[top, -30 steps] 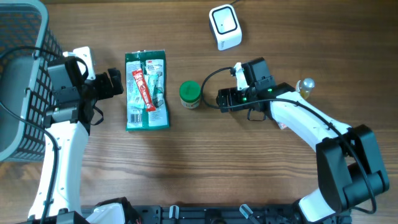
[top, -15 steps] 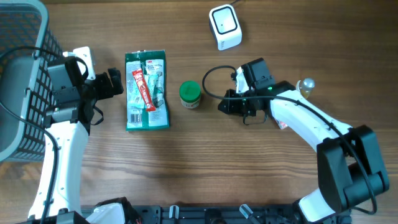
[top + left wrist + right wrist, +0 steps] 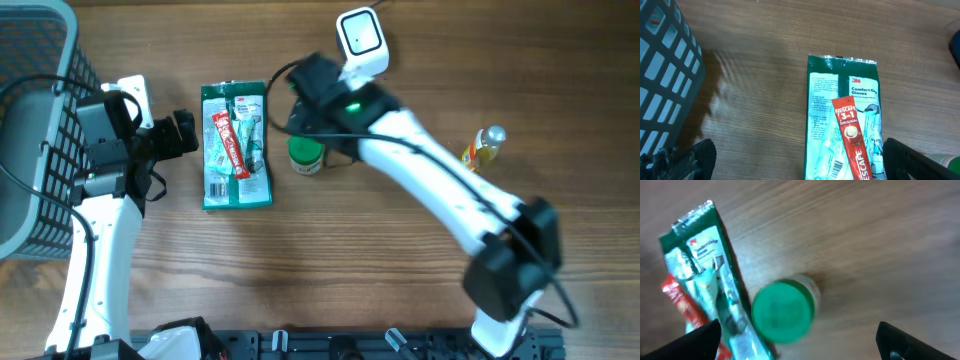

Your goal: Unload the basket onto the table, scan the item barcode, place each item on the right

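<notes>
Left gripper and right gripper gape empty. The jar, three o'clock of the pack, seems rigid, slick: pinch its sides.

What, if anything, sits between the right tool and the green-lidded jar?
Nothing visible. The open right tool hangs over the green-lidded jar, with only free space between its fingers and the lid. The glove pack lies off to the side.
</notes>
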Available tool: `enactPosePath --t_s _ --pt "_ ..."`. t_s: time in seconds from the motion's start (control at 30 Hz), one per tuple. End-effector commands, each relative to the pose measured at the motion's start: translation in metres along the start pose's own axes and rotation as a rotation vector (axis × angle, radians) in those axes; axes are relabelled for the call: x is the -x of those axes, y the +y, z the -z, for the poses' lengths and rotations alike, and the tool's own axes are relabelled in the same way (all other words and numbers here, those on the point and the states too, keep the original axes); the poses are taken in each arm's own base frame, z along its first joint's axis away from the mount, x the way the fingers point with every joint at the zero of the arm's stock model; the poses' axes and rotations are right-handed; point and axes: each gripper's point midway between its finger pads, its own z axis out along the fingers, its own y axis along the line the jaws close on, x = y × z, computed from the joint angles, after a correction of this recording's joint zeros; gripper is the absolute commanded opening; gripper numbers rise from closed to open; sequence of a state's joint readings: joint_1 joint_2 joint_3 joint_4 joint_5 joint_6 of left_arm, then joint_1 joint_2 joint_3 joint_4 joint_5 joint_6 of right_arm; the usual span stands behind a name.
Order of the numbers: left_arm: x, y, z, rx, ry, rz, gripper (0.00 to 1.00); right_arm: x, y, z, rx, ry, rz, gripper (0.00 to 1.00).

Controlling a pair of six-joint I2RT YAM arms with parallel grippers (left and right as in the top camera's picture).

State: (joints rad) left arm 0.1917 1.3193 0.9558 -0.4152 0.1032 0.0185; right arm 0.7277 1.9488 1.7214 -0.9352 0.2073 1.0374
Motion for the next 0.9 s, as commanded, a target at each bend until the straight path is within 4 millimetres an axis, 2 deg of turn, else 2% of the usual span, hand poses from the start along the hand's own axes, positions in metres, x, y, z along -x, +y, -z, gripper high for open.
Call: enactPosePath --t_s 0.0,0.07,0.17,0.47,0.6,0.7,0.77,0.87 --pt "0.003 0.001 0.000 -0.001 -0.007 -0.005 1.00 -0.020 0.019 -0.039 -0.032 -0.054 0.028 1.00" --pt "0.003 0.001 0.000 -0.001 -0.007 -0.005 1.00 -0.025 0.026 -0.051 -0.040 -0.100 0.058 1.00" --pt "0.003 0.001 0.000 -0.001 -0.007 -0.005 1.00 -0.024 0.026 -0.052 -0.047 -0.116 0.055 1.00" --pt "0.003 0.001 0.000 -0.001 -0.007 -0.005 1.00 -0.035 0.008 -0.065 -0.100 -0.096 0.062 1.00" --pt "0.003 0.001 0.000 -0.001 -0.007 -0.005 1.00 -0.042 -0.009 -0.073 -0.146 -0.098 0.034 0.87" --pt "0.003 0.001 0.000 -0.001 -0.007 -0.005 1.00 -0.041 -0.011 -0.075 -0.153 -0.104 0.038 0.86" --pt "0.003 0.001 0.000 -0.001 -0.007 -0.005 1.00 -0.038 -0.012 -0.075 -0.161 -0.125 0.042 0.78" --pt "0.003 0.001 0.000 -0.001 -0.007 -0.005 1.00 -0.040 -0.013 -0.071 -0.175 -0.091 0.274 0.72"
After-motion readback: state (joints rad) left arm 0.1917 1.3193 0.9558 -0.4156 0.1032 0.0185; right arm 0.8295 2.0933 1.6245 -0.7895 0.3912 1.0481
